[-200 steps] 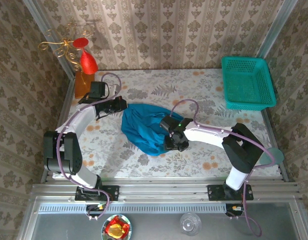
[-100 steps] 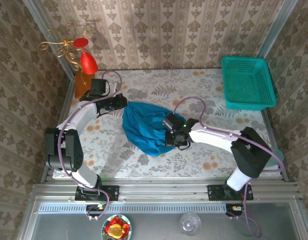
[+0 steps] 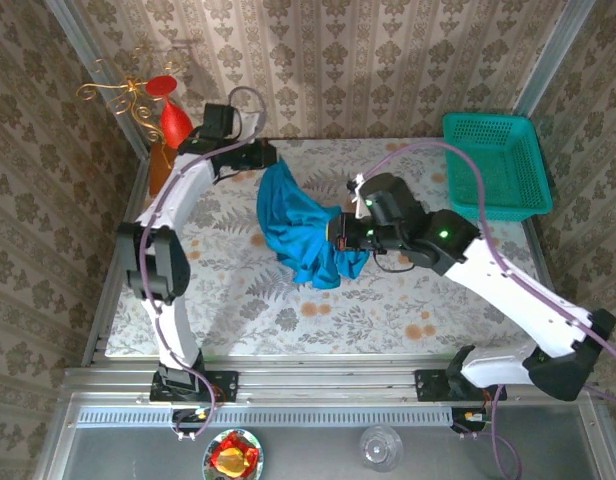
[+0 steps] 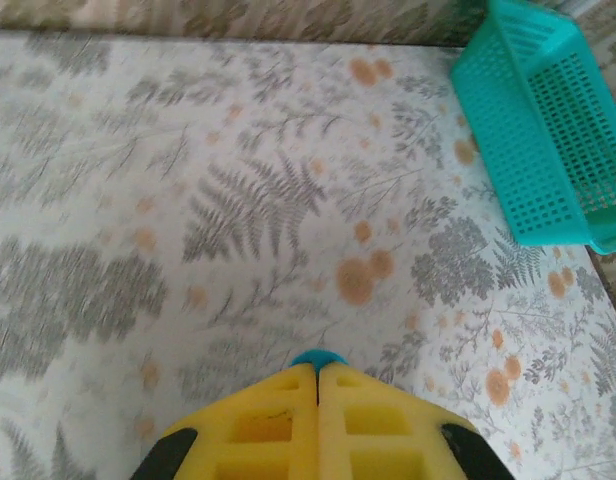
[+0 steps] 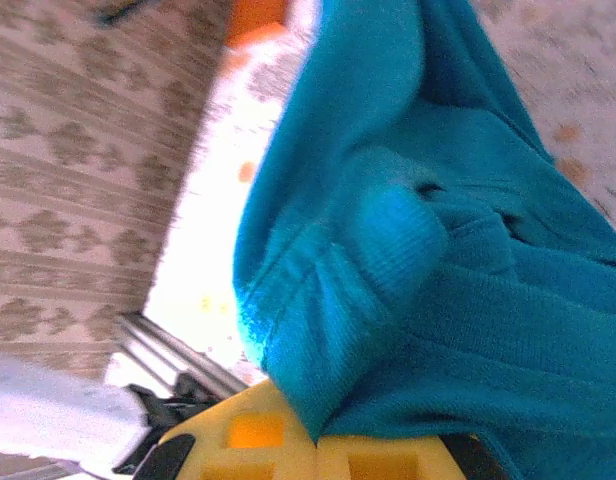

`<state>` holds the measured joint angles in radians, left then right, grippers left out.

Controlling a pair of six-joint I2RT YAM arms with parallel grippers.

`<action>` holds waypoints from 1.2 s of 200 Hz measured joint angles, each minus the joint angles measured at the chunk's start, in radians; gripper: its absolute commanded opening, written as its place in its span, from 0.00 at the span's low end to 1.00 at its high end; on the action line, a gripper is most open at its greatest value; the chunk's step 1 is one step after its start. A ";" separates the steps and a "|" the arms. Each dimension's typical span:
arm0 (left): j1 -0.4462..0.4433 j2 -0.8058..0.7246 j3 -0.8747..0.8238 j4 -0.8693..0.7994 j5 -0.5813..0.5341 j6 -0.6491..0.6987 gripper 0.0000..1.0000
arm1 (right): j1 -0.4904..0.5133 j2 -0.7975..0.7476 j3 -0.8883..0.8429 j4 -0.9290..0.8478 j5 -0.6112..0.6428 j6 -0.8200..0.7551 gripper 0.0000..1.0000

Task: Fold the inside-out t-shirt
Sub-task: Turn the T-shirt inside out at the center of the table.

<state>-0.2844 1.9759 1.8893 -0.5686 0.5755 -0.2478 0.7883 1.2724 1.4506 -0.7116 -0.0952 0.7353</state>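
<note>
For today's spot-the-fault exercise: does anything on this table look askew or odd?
The t-shirt is a crumpled bundle strung between the left gripper and right gripper, both shut on it, not spread flat. Nothing spilled or damaged.

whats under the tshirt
The t-shirt hangs bunched, pinched by the left pincer and the right pincer. The floral table shows all around it. The patch straight beneath the cloth is covered, so anything lying there cannot be seen.
</note>
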 measured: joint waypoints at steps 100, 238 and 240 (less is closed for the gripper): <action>-0.158 0.079 -0.015 -0.194 -0.119 0.110 0.43 | -0.193 0.089 -0.418 0.080 -0.028 0.067 0.00; -0.508 -0.373 -0.854 0.205 -0.134 -0.131 0.43 | -0.195 0.130 -0.376 0.217 -0.074 0.106 0.00; -0.513 -0.372 -0.854 0.209 -0.134 -0.129 0.43 | -0.195 0.131 -0.376 0.217 -0.074 0.106 0.00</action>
<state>-0.7975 1.6035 1.0355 -0.3592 0.4416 -0.3771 0.5934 1.4033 1.0748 -0.4946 -0.1696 0.8417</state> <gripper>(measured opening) 0.422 0.049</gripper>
